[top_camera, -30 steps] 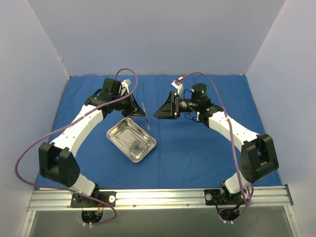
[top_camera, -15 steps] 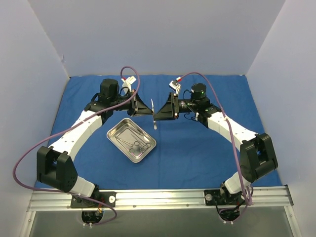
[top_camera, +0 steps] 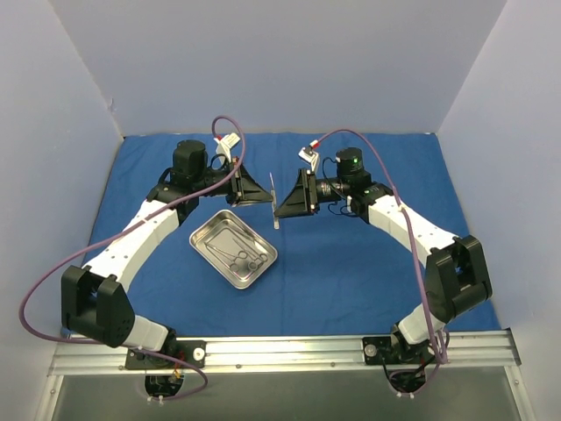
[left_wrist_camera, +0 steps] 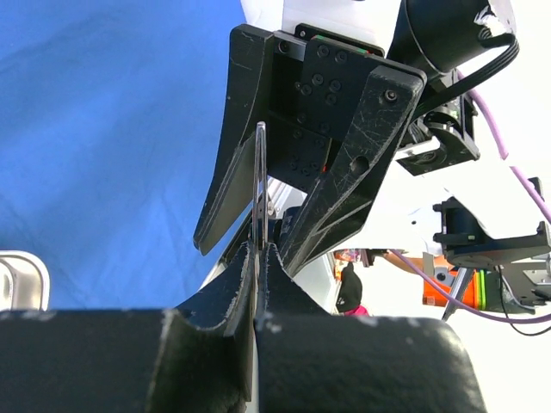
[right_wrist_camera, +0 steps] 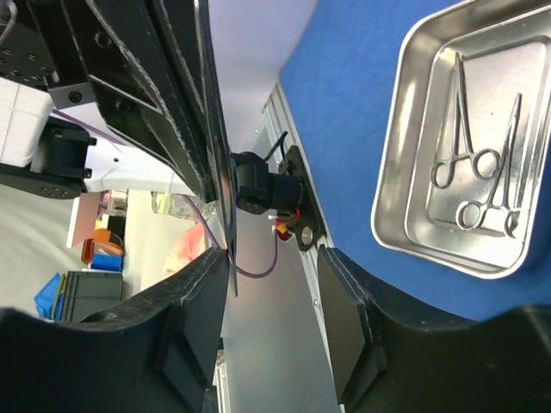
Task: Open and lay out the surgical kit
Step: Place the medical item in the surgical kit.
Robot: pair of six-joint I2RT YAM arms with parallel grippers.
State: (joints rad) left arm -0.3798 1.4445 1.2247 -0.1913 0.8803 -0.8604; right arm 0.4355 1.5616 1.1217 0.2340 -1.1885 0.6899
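The blue cloth [top_camera: 351, 263] lies spread flat over the table. On it stands the steel tray [top_camera: 197, 239], with scissor-like instruments [top_camera: 241, 254] inside. My left gripper [top_camera: 266, 200] is shut on a long, slim metal instrument [top_camera: 274, 195], held on edge in the air behind the tray. In the left wrist view the instrument [left_wrist_camera: 259, 181] rises from my shut left gripper [left_wrist_camera: 258, 255] between the right gripper's fingers [left_wrist_camera: 231, 155]. My right gripper [right_wrist_camera: 275, 262] is open and straddles the instrument [right_wrist_camera: 225, 245], which lies close to one pad. The tray [right_wrist_camera: 387, 198] and instruments [right_wrist_camera: 473, 172] show below.
Pale walls close the table in at the back and both sides. An aluminium rail [top_camera: 280, 351] runs along the near edge, carrying both arm bases. Purple cables [top_camera: 35, 289] loop off each arm.
My left gripper carried the instrument from over the tray's far corner rightward, into the right gripper's jaws. The right gripper's jaws have narrowed around it.
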